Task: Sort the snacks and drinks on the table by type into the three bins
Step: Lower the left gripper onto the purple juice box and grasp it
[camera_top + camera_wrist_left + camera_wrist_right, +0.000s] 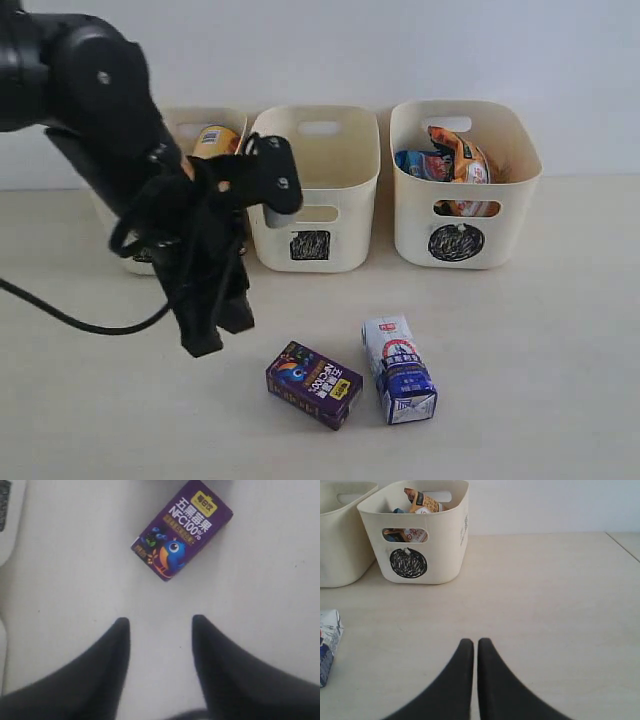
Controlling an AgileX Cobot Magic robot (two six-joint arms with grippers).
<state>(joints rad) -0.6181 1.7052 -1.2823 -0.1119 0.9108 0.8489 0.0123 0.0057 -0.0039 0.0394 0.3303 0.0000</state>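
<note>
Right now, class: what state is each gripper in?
Left gripper: open, holding nothing.
Right gripper: closed, holding nothing.

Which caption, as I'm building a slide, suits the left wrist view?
Open left claw hovers over the table, the dark purple carton lying flat just ahead.

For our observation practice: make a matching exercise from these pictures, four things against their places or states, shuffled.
Things:
1 purple carton
2 orange crinkly bag
3 left gripper
4 right gripper

Places or states:
A shut
B in the circle bin
C lying on the table
D open, holding nothing

Pairs: 1-C, 2-B, 3-D, 4-A
</note>
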